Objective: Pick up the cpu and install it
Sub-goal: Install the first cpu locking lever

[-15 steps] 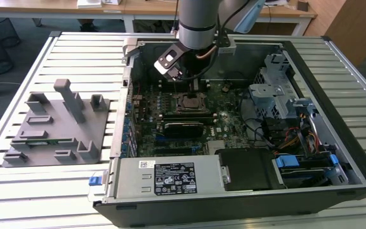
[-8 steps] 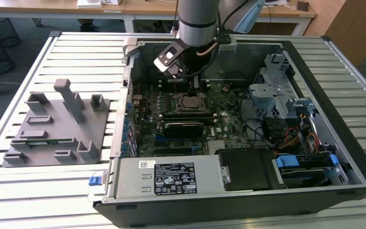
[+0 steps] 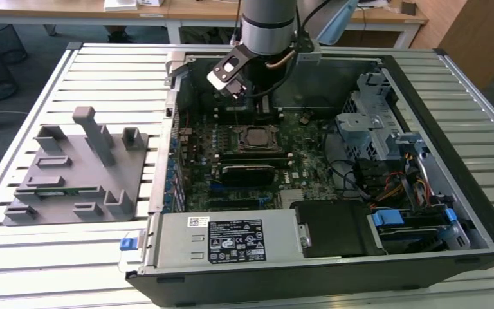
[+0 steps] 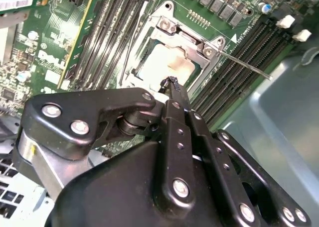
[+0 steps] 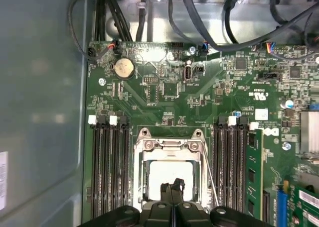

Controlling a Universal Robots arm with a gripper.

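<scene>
- The cpu (image 5: 169,171) lies in the socket (image 5: 169,145) on the motherboard (image 5: 164,95), showing as a pale square inside the metal frame.
- In the exterior view the socket (image 3: 256,137) sits just above the middle of the frame, inside the open case (image 3: 316,277).
- The fingers (image 5: 167,189) are pressed together tip to tip, with nothing between them, in both wrist views.
- The gripper (image 4: 172,81) hangs over one edge of the cpu; I cannot tell whether it touches.
- Black memory slots (image 5: 107,167) run along both sides of the socket, and a green memory stick (image 5: 254,167) stands in one.
- In the second wrist view a thin lever (image 4: 244,65) juts from a socket corner across the slots.
- The arm (image 3: 269,22) comes down from the upper middle of the exterior view.
- The case rests on a slatted worktop (image 3: 84,257), with a grey fixture (image 3: 67,174) on the exterior view's left.
</scene>
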